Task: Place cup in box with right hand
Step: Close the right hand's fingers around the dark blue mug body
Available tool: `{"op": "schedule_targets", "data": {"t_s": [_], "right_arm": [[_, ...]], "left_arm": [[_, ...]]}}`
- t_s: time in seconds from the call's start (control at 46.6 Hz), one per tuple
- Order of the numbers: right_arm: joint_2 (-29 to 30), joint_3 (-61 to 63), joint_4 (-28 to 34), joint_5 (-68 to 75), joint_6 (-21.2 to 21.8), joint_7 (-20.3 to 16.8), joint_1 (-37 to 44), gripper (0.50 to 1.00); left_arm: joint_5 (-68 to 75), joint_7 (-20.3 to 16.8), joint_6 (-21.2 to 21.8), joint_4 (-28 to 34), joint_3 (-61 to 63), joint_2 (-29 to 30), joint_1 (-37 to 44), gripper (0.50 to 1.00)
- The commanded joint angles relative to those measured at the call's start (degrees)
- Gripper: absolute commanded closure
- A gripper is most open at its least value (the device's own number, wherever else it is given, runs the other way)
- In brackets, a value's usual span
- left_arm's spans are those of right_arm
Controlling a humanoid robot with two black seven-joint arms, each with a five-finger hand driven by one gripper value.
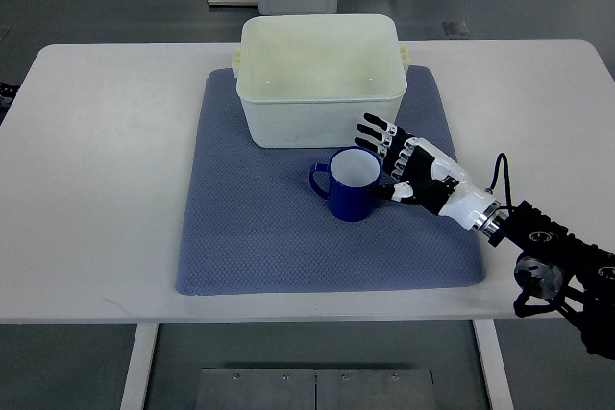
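1. Top view, cup: blue cup [353, 185] stands upright on the grey mat [250, 237], just in front of the cream box [320, 84], handle pointing to the picture's left.
2. Top view, hand: right hand [408, 168] sits just right of the cup, fingers spread and gripping nothing, seemingly touching its wall. Cup lies straight leftward from the palm; left hand is out of sight.
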Motion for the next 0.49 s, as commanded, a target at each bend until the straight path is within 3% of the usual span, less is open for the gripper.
{"op": "schedule_targets", "data": {"t_s": [0.0,0.472], "right_arm": [[0.4,0.0,-0.2,0.0,-0.9,0.0,0.0,0.5],[2.7,-0.5,-0.7,-0.8,-2.0,0.0,-0.1,0.5]], "left_arm": [[0.0,0.0,0.0,0.0,0.0,0.0,0.0,0.5],[0.0,0.0,0.0,0.0,0.0,0.0,-0.1,0.5]]}}
